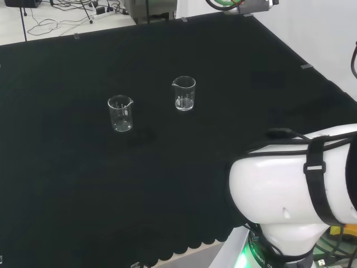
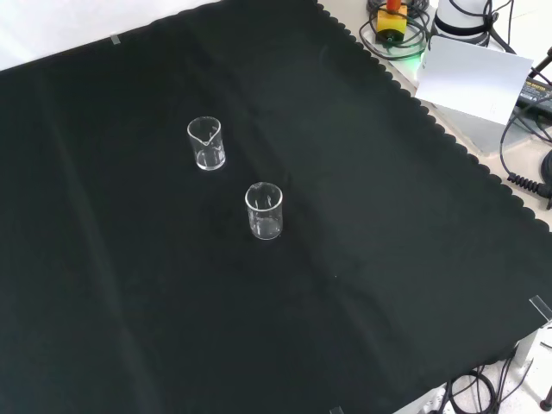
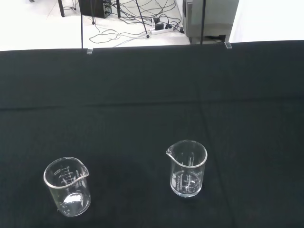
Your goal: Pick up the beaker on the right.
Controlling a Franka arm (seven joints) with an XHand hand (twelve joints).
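Two small clear glass beakers stand upright and empty on the black cloth. In the head view one beaker (image 1: 184,93) is the right-hand one and sits a little farther back; the other beaker (image 1: 120,113) is to its left and nearer. The front view shows the first beaker (image 2: 206,143) higher up and the second beaker (image 2: 264,210) lower and to the right of it. From the wrist view, both are some way off: the spouted beaker (image 3: 187,168) and the other beaker (image 3: 67,193) stand apart from each other.
The arm's white link (image 1: 290,190) fills the head view's lower right. The black cloth (image 2: 362,285) spreads wide around both beakers. Its scalloped edge (image 2: 414,95) runs beside the arm's base and cables in the front view. Cables lie on the floor beyond the bench (image 3: 137,28).
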